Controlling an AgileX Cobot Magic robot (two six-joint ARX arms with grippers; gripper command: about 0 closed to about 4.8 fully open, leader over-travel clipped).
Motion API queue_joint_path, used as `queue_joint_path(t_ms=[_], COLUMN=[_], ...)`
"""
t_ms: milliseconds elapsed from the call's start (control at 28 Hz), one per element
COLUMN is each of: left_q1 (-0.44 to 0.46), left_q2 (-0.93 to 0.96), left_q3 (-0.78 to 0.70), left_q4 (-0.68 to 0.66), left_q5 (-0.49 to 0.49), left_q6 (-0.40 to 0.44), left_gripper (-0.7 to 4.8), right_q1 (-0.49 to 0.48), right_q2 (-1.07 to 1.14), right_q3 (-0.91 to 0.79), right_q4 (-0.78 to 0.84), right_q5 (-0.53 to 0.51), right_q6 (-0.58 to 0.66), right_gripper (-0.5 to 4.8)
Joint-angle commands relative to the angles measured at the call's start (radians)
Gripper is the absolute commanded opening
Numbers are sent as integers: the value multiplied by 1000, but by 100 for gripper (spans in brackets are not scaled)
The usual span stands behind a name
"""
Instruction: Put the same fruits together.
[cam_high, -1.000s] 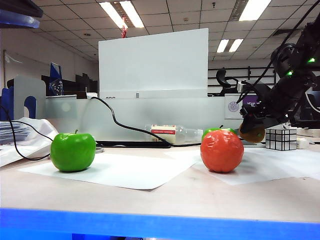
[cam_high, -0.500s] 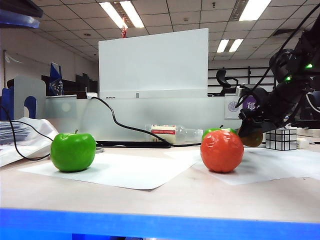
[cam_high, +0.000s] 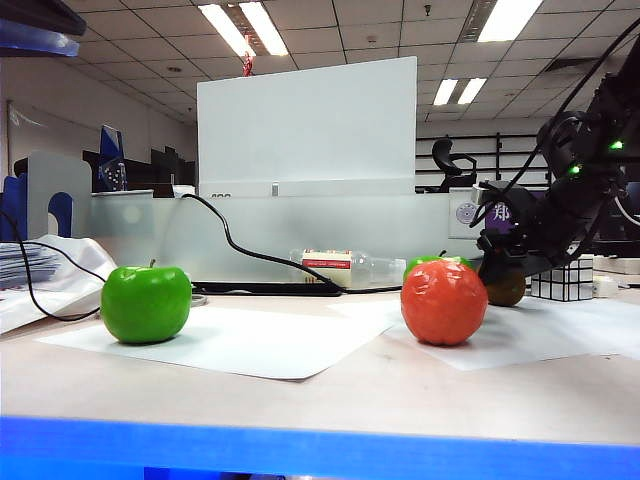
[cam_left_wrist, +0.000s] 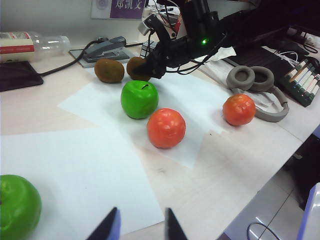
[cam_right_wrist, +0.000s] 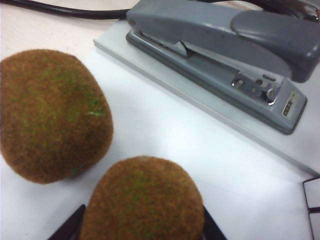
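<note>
Brown kiwi (cam_right_wrist: 142, 197): gripped in right hand (cam_right_wrist: 141, 220), just beside second kiwi (cam_right_wrist: 52, 115), upper centre.
Left hand (cam_left_wrist: 139, 229): narrow, empty, lower centre.
Advice: release only once resting on table (cam_left_wrist: 240, 165).

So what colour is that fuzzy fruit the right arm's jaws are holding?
Brown with faint green flecks; the kiwi shows best in the right wrist view.

two fuzzy brown kiwis (cam_left_wrist: 109, 70) (cam_left_wrist: 137, 68) side by side, green apple (cam_left_wrist: 139, 99) near orange-red fruit (cam_left_wrist: 166, 128), second apple (cam_left_wrist: 19, 210) apart
</note>
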Motion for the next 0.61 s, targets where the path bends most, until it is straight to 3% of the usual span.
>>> queue_joint_path(t_ms=[36,286,321,428,536,607], left_q1=[0,0,0,0,0,0], left_q2=[-1,-1,-1,-1,-1,-1], left_q3=[6,6,6,6,6,6], left_q4=[13,13,13,13,13,13], left_q5=[1,1,1,1,1,-3], left_q6=[3,4,4,4,6,11], left_gripper=[125,125,125,125,125,125], right_q1=[2,2,2,2,2,2], right_q2=[-3,-3,-3,-3,-3,-3], right_q3=[5,5,5,5,5,5], right_q4=[9,18,26,37,37,39], right_q5=[-4,-3,-3,-2,-1,0], right_q6=[-3,-3,-3,-2,-2,-2], right_gripper=[-5,6,46,230,251,375])
